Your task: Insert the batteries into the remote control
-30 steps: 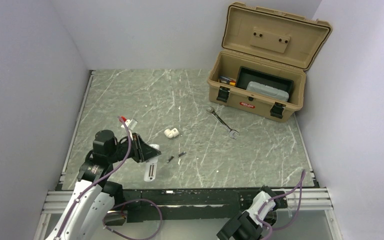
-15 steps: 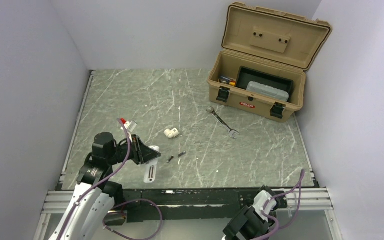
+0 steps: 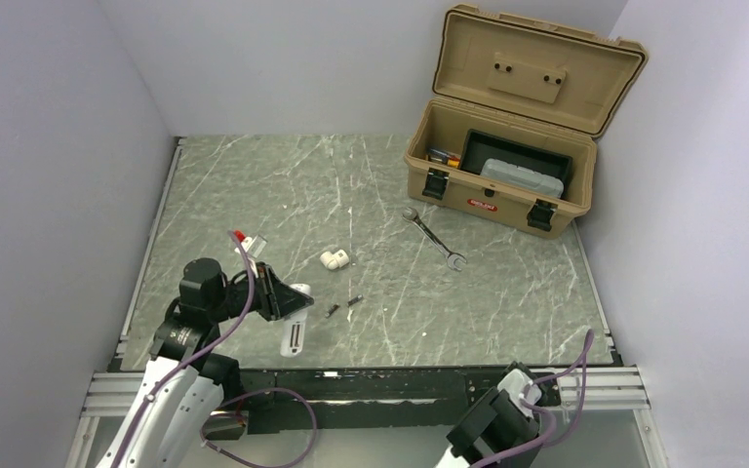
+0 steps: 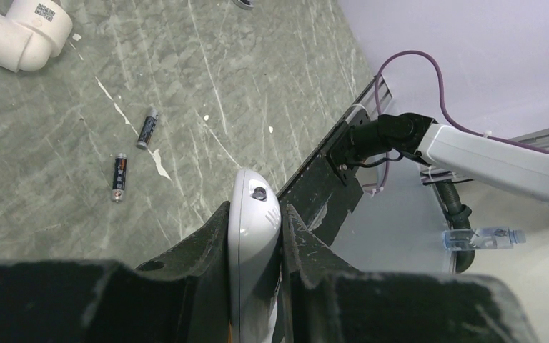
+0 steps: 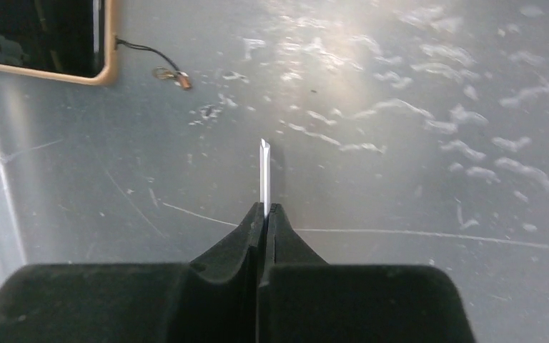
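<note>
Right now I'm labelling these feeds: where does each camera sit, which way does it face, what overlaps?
Top external: above and behind the bases, looking down on the table and toolbox; both arms show.
Left wrist: on the left arm, facing past its jaws, clamped on the remote control, toward the batteries; right arm shows.
Right wrist: facing down at a grey surface; its shut jaws pinch a thin white sliver.
Shared by top and left wrist: remote control, batteries.

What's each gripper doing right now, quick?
The left gripper: jaws closed on the remote control.
The right gripper: jaws shut on a thin white piece, seen edge-on.
</note>
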